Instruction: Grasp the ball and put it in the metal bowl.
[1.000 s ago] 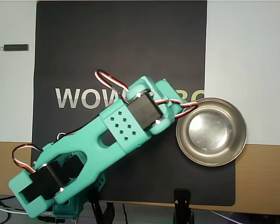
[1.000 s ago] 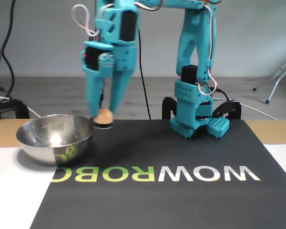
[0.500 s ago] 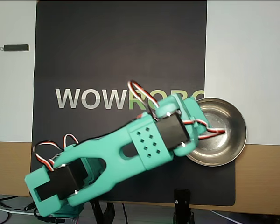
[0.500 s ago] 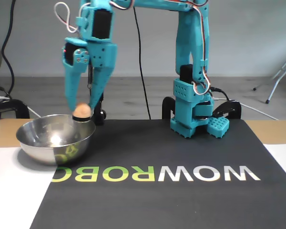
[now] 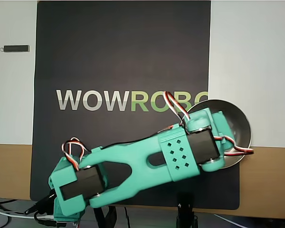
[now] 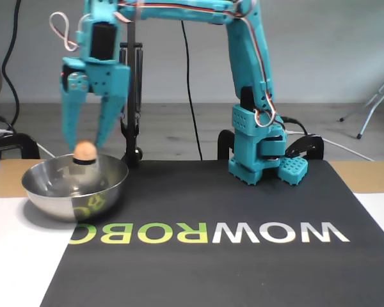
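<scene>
Black WOWROBO mat [image 6: 243, 211] on desk, gripper [image 6: 86, 144] spread open above metal bowl [image 6: 51, 192], ball [image 6: 84, 151] free between fingertips at rim height: release step, next retract arm clear.

Metal bowl [image 6: 75, 188] shiny polished steel, mirror-like. Ball [image 6: 85, 151] smooth matt peach. Arm [image 5: 152, 161] teal plastic, matt. Mat [image 6: 243, 211] dark matt, printed letters. Table [image 5: 270, 180] wood-look edge.
</scene>
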Robot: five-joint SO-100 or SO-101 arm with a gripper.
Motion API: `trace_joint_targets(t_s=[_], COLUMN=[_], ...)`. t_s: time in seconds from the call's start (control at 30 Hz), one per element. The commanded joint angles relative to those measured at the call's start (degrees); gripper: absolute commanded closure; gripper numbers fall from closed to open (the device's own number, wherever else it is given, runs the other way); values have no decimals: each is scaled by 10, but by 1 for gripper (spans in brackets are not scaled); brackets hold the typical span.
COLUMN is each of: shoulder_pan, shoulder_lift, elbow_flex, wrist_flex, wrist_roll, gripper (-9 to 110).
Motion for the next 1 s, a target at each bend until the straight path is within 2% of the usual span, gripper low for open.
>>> trace_joint_targets(t_s=[0.0,0.97], shoulder_pan=[0,-3], shoulder_lift=[-5,-59], elbow_flex=[-33,-52], wrist_flex=[-4,-41], wrist_roll=[-4,-4], gripper=[81,81])
